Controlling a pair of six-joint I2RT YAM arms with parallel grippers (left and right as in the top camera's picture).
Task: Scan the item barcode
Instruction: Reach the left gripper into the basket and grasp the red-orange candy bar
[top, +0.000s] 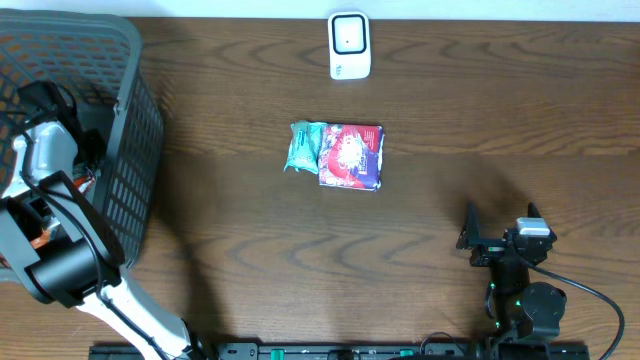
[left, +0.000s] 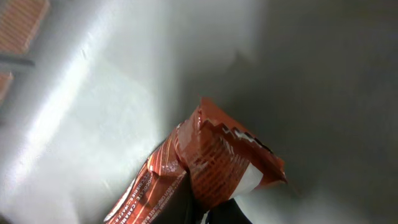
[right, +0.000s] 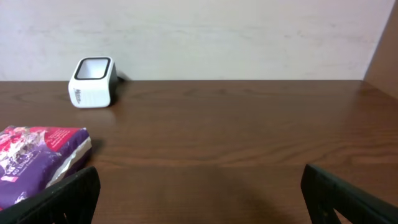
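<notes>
In the left wrist view my left gripper (left: 205, 208) is shut on an orange-red wafer wrapper (left: 217, 155), pinched at its crumpled end over the pale basket floor. From overhead, the left arm (top: 60, 265) reaches down into the dark mesh basket (top: 135, 120), and its fingers are hidden there. The white barcode scanner (top: 349, 46) stands at the table's far edge, also visible as the scanner (right: 92, 82) in the right wrist view. My right gripper (top: 501, 215) rests near the front right, jaws wide open with nothing between them (right: 199, 193).
A purple-and-red snack pack (top: 351, 156) and a teal pack (top: 303, 146) lie side by side mid-table, in front of the scanner. The purple pack (right: 37, 152) lies left of the right gripper. The basket fills the far left corner.
</notes>
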